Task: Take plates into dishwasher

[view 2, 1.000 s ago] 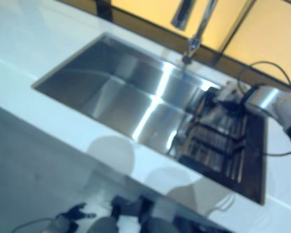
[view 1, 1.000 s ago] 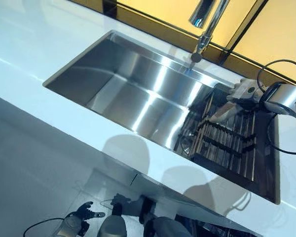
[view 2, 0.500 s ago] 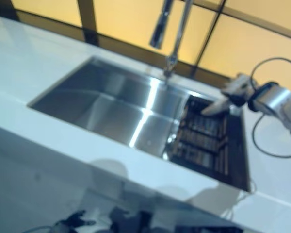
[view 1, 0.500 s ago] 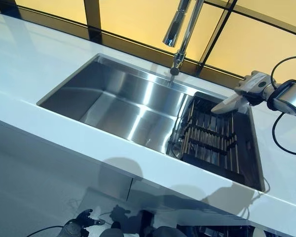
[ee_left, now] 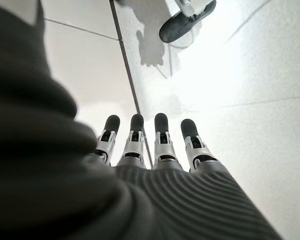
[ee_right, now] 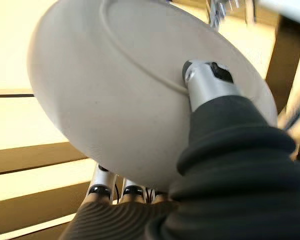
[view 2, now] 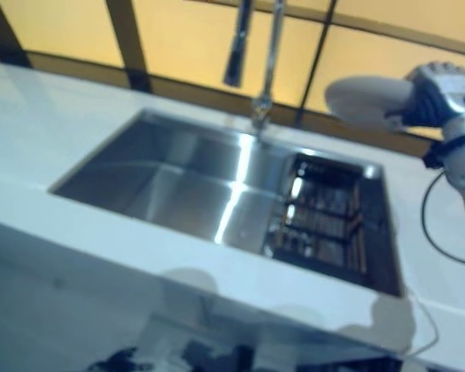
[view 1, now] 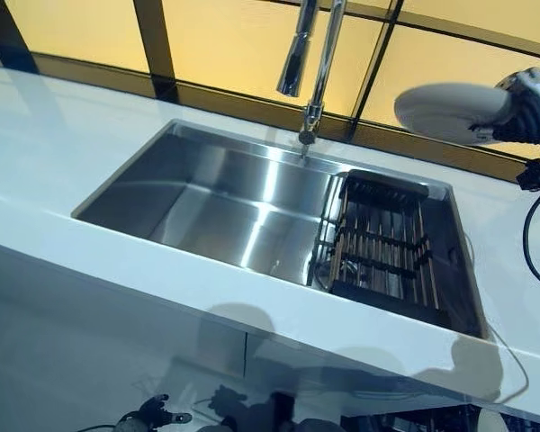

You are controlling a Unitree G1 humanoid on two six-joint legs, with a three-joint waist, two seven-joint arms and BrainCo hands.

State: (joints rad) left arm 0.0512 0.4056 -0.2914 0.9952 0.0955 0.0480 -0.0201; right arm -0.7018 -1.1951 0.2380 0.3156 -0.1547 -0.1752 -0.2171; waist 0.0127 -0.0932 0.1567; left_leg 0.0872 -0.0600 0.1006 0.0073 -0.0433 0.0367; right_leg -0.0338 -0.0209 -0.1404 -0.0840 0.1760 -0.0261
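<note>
A white countertop [view 1: 63, 153] runs across the scene, with a rectangular stainless-steel sink [view 1: 225, 193] set into it. The sink's basin takes up the left and middle of the opening. At the right end of the sink sits a dark dish rack [view 1: 382, 247] with rows of upright slats, reaching from the near wall of the sink to the far wall. A tall chrome faucet [view 1: 310, 63] rises from the far edge of the sink, just left of the rack, its spray head hanging over the basin. Behind the counter, amber-yellow window panels [view 1: 225, 40] are divided by dark frame bars [view 1: 153, 45]. Below the counter's near edge lies a pale tiled floor [view 1: 90, 360].
</note>
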